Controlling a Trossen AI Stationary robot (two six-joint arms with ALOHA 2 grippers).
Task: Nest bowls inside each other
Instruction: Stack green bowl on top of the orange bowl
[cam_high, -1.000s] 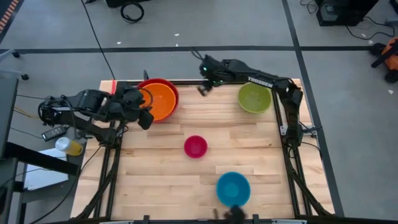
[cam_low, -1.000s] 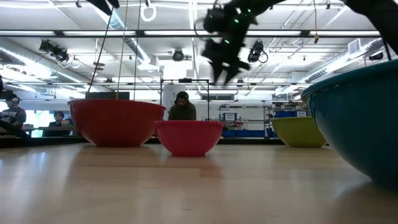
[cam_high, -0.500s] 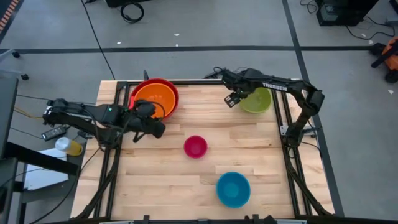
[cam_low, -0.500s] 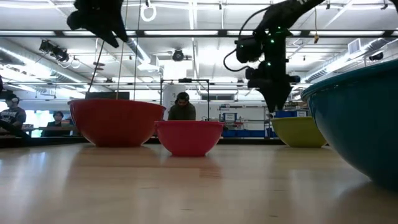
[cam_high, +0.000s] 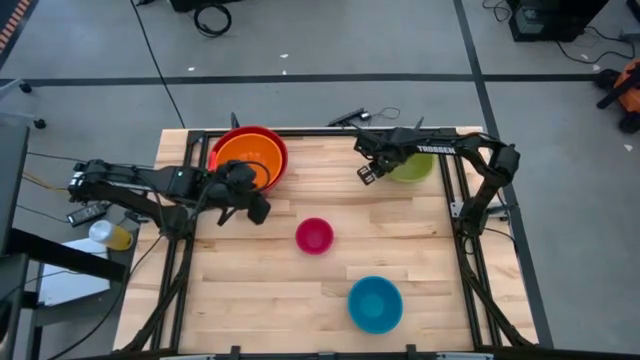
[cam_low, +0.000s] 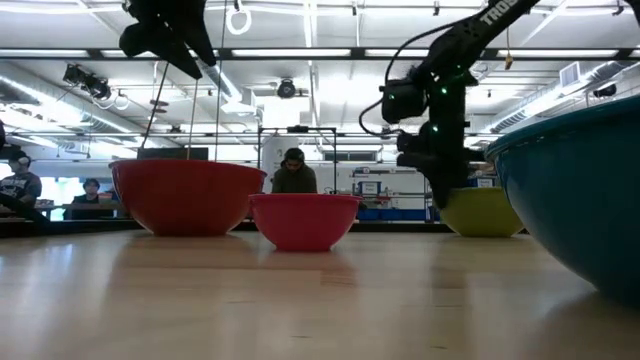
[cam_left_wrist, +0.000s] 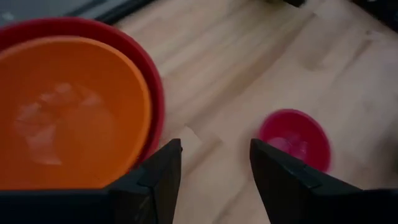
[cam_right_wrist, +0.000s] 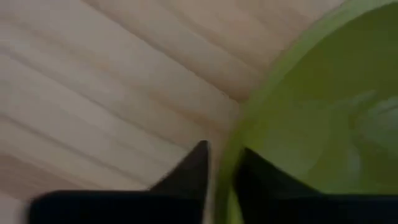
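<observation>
High view: the pink bowl (cam_high: 314, 236) sits near the middle of the wooden surface (cam_high: 330, 300) and serves as landmark. Up and left of it the orange bowl (cam_high: 250, 160) lies nested inside the red bowl (cam_high: 262, 135). Up and right of it stands the green bowl (cam_high: 412, 165), alone. Below and right of it stands the blue bowl (cam_high: 375, 303), also alone. The left tool (cam_high: 255, 210) hangs between the orange bowl and the pink bowl, its fingers apart and holding nothing. The right tool (cam_high: 367, 174) is at the green bowl's edge nearest the pink bowl; in the right wrist view its two fingers straddle the rim, one inside and one outside, closing upon it
</observation>
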